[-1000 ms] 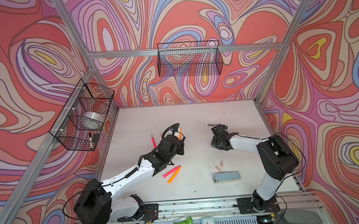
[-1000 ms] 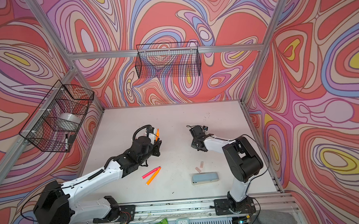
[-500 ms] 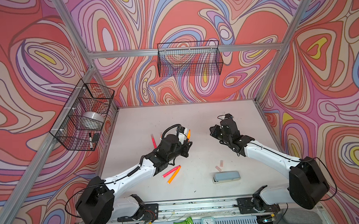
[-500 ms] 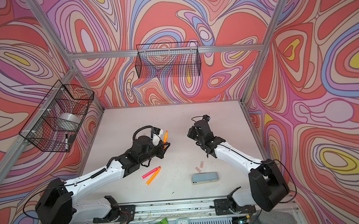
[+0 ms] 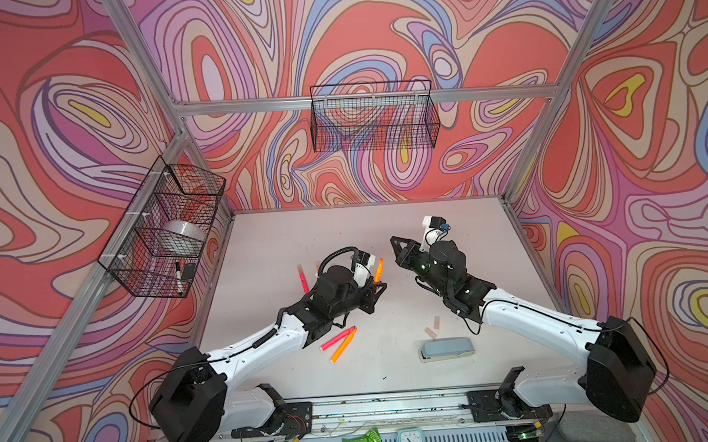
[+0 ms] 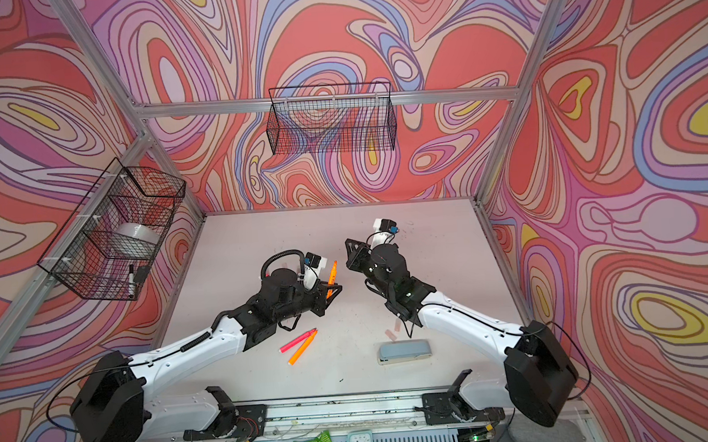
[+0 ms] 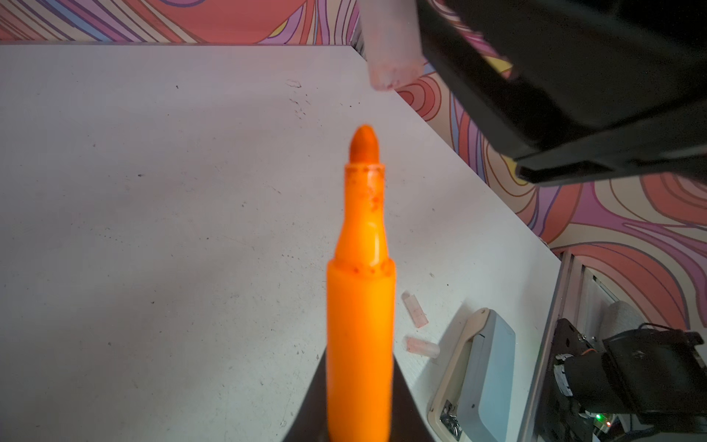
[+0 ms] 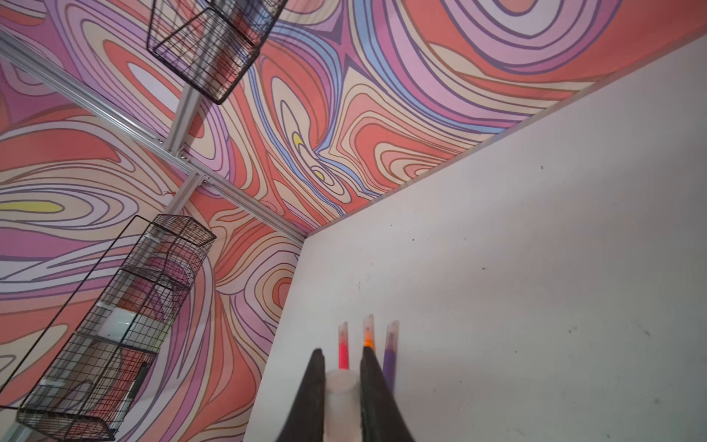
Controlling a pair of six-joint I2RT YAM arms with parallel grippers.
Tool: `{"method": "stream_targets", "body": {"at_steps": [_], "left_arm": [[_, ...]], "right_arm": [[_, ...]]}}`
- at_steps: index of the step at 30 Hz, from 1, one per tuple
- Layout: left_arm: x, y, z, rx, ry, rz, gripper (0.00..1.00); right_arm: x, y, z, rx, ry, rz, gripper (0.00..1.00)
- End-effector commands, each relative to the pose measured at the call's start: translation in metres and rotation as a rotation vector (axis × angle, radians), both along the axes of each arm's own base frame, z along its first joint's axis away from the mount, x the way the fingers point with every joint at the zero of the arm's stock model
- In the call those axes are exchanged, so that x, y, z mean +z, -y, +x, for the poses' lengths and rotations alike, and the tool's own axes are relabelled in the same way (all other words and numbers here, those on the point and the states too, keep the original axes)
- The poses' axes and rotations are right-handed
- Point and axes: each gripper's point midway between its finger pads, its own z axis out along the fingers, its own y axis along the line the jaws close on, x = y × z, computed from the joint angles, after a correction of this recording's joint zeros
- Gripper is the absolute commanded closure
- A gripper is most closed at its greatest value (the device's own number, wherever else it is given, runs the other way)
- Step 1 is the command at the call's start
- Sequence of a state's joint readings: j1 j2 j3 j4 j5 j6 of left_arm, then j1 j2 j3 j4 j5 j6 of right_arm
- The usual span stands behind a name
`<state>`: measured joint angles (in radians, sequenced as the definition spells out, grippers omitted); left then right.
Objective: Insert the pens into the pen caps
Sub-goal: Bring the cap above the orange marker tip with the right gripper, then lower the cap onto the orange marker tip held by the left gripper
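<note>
My left gripper (image 5: 375, 288) (image 6: 331, 289) is shut on an orange pen (image 5: 378, 270) (image 7: 361, 291), whose bare tip points up and away over the table. My right gripper (image 5: 396, 241) (image 8: 341, 368) is shut on a translucent pen cap (image 8: 341, 398) (image 7: 391, 49), which hangs just beyond the pen tip, apart from it. A pink pen (image 5: 336, 339) and an orange pen (image 5: 344, 346) lie uncapped near the front. Two loose pen caps (image 5: 436, 321) (image 7: 415, 310) lie by the stapler. In the right wrist view three capped pens, pink (image 8: 343, 346), orange (image 8: 368, 332) and purple (image 8: 390, 344), lie side by side.
A grey-blue stapler (image 5: 446, 349) (image 6: 404, 351) lies at the front right. A wire basket (image 5: 166, 236) on the left wall holds a tape roll and a black-capped marker. Another wire basket (image 5: 374, 117) hangs on the back wall.
The right arm lifted off the table with the cap and swung towards the middle. The left gripper moved right with the orange pen, so pen tip and cap now stand close.
</note>
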<state>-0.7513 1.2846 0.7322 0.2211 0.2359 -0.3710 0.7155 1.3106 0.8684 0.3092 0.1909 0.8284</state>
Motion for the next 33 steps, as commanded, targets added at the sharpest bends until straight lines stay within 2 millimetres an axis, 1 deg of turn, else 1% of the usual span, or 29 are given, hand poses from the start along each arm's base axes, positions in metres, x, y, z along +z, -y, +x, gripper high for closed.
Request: {"method": "stream_targets", "body": {"at_steps": [1, 8, 12, 19, 23, 33], "left_arm": [[0.003, 0.005, -0.001, -0.017, 0.005, -0.023, 1.0], [0.004, 0.005, -0.003, -0.025, 0.004, -0.029, 1.0], [0.005, 0.004, -0.003, -0.025, 0.007, -0.031, 1.0], [0.004, 0.004, -0.003, -0.019, 0.009, -0.029, 1.0], [0.005, 0.002, -0.002, -0.011, 0.012, -0.027, 1.0], [0.004, 0.001, -0.001, -0.003, 0.014, -0.02, 1.0]], "right_arm": [[0.021, -0.003, -0.01, 0.012, 0.084, 0.024, 0.95], [0.022, -0.019, -0.015, 0.052, 0.099, 0.026, 0.95], [0.015, -0.027, -0.014, 0.063, 0.091, 0.015, 0.95], [0.008, -0.03, -0.011, 0.056, 0.075, 0.0, 0.94], [0.004, -0.028, -0.009, 0.042, 0.065, -0.013, 0.94], [0.001, -0.025, -0.009, 0.03, 0.063, -0.021, 0.94]]}}
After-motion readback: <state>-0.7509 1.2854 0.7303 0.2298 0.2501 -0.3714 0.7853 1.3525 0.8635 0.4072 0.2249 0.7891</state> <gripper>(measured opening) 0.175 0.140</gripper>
